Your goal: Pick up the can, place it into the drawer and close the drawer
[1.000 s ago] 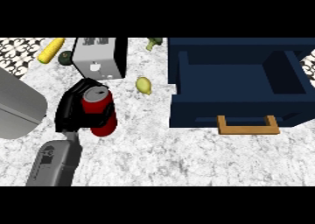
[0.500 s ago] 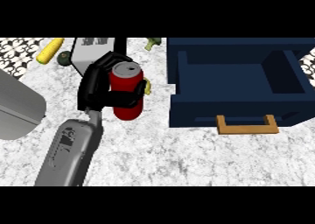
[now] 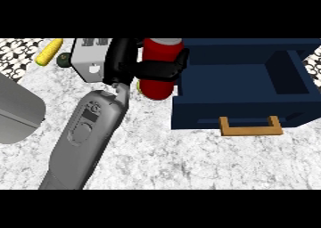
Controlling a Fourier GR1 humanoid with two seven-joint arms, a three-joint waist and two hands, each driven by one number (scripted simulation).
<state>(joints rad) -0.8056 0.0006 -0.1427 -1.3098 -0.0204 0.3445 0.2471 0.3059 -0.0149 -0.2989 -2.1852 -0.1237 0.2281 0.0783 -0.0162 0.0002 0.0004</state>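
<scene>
Your can (image 3: 158, 67) is red with a pale top rim, and you see it held upright above the table (image 3: 189, 156), just left of the front left corner of the drawer (image 3: 255, 89) and partly overlapping that corner in your view. Your robot hand (image 3: 133, 67) on the left arm has its black fingers (image 3: 164, 69) curled round the can's middle like a band, with the rest of the hand lying along the can's left side, so it is closed around the can. The grey forearm (image 3: 87, 133) runs down from that hand to the lower left edge of your view. The can is not in the drawer; it sits outside the drawer's left wall. The drawer is dark blue and stands pulled open, its inside showing, with a tan handle (image 3: 251, 126) on the front face, well to the right of the can. Behind the hand, at the top of your view, you see a pale grey toaster (image 3: 91, 55) with slots on top, partly hidden by the hand. Left of the toaster lies a yellow ear of corn (image 3: 49, 50), tilted. At the far left a large grey rounded object (image 3: 12, 111) reaches in from the edge; you cannot tell what it is. Your right robot hand does not show.
</scene>
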